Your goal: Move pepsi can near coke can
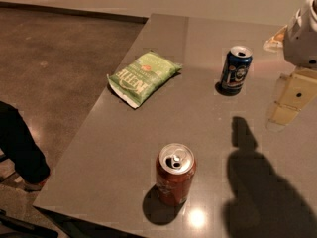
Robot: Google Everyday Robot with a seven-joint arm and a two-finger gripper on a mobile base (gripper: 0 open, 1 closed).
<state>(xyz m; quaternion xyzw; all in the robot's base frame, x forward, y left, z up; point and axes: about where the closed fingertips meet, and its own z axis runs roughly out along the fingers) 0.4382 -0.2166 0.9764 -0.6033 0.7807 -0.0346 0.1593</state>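
The pepsi can [236, 69], dark blue with a silver top, stands upright on the grey table [148, 133] toward the back right. The coke can [175, 173], red-brown with a silver top and pull tab, stands upright near the table's front edge. The two cans are well apart. My gripper [286, 108], cream-coloured below a white arm segment, hangs over the table at the right edge of the view, to the right of the pepsi can and not touching it. It holds nothing that I can see. Its shadow falls on the table at the front right.
A green chip bag [142, 78] lies on the table at the back left, near the left edge. The table's left and front edges drop to a brown floor. A person's dark leg and shoe [22, 157] stand on the floor at the left.
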